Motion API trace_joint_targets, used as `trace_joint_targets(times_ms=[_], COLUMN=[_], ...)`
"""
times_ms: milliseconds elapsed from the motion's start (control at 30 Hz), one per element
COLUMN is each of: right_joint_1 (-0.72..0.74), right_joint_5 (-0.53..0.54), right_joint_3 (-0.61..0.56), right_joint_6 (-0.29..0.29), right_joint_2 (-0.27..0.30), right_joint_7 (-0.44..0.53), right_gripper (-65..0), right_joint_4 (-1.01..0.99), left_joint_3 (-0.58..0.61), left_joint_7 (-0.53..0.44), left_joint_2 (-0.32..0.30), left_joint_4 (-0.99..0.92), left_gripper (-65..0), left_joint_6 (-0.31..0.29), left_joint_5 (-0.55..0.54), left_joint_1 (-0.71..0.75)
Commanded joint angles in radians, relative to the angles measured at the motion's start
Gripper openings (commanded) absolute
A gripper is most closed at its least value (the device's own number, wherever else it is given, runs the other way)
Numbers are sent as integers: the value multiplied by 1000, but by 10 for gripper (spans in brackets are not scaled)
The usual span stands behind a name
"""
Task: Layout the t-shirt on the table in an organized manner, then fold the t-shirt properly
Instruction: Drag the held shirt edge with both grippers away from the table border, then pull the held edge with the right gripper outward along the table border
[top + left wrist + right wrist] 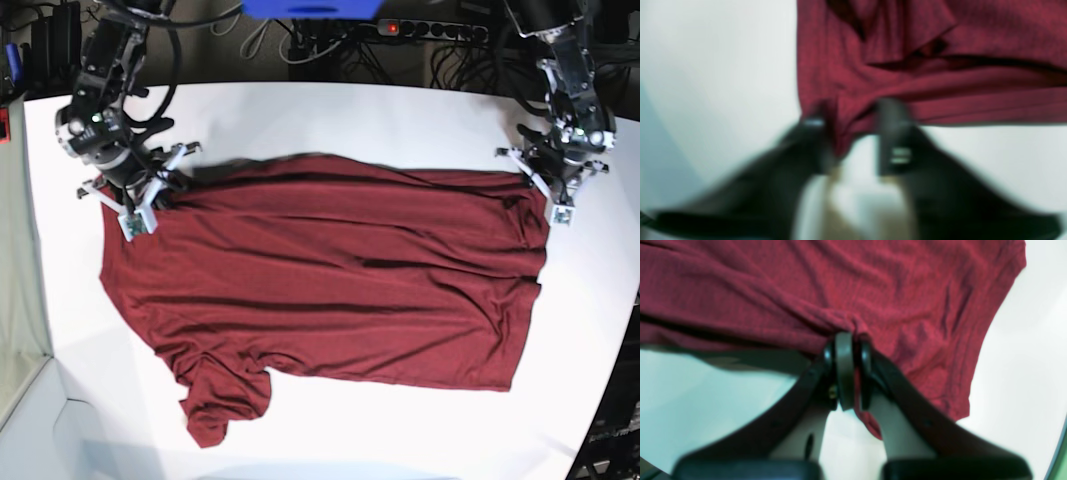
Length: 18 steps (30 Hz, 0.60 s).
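The dark red t-shirt [330, 270] lies spread lengthwise across the white table [400, 120], with one sleeve [225, 400] crumpled at the front left. My right gripper [150, 200] is at the shirt's far left corner. In the right wrist view it [848, 340] is shut on a bunched pinch of the t-shirt [806, 290]. My left gripper [553, 190] is at the far right corner. In the blurred left wrist view its fingers [893, 133] stand either side of a gathered fold of t-shirt [940, 50], and how tightly they close is unclear.
A power strip and cables [420, 30] run along the back beyond the table. The table's curved edge [612, 380] passes close to the shirt's right side. White tabletop [400, 440] shows in front of the shirt.
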Motion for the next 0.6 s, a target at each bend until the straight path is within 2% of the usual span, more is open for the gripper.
trace_joint_targets(times_ms=[0, 67, 433, 567], right_joint_1=[-4, -22, -126, -156], right_joint_5=[13, 13, 13, 13], right_joint_3=[2, -3, 2, 2], right_joint_6=[3, 3, 3, 3], right_joint_2=[4, 4, 8, 22], right_joint_7=[19, 19, 27, 27], right_gripper=[-650, -650, -650, -650], right_joint_4=[19, 19, 25, 27], left_joint_3=[-4, -4, -4, -4], left_joint_7=[54, 37, 30, 28], left_joint_2=[-7, -7, -88, -96], left_joint_4=[-16, -16, -6, -6], left_gripper=[-606, -650, -650, -650], left_joint_6=[1, 1, 1, 1], left_joint_5=[56, 62, 55, 58], left_joint_1=[15, 15, 12, 13])
